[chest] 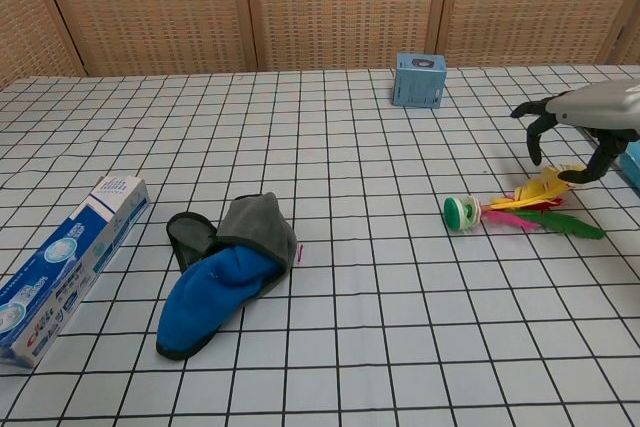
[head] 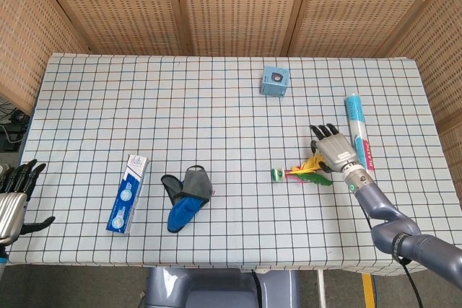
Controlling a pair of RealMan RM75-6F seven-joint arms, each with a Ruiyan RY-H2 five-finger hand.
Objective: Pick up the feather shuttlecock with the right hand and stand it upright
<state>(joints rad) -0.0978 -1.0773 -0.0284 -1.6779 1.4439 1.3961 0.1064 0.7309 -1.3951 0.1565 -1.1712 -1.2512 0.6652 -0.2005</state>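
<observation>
Now the right hand hangs over the feathered end of the shuttlecock, fingers apart and curled downward, holding nothing. From the chest view the right hand sits just above the yellow plumes, and whether a fingertip touches them cannot be told. Below it lies the feather shuttlecock with its green-and-white round base and yellow, pink and green feathers, flat on its side on the blue-and-white checked tablecloth, base pointing toward the table's middle. So nothing is gripped, nothing is lifted, nothing stands upright; the reach looks nearly done, and the grasp, the lift and the setting on the base are all left. Just beside the hand, on its outer side, lies a light blue tube with a red-and-white label. Further back sits a small blue box. Way over at the table's near corner, the left hand rests idle, fingers spread, empty.
</observation>
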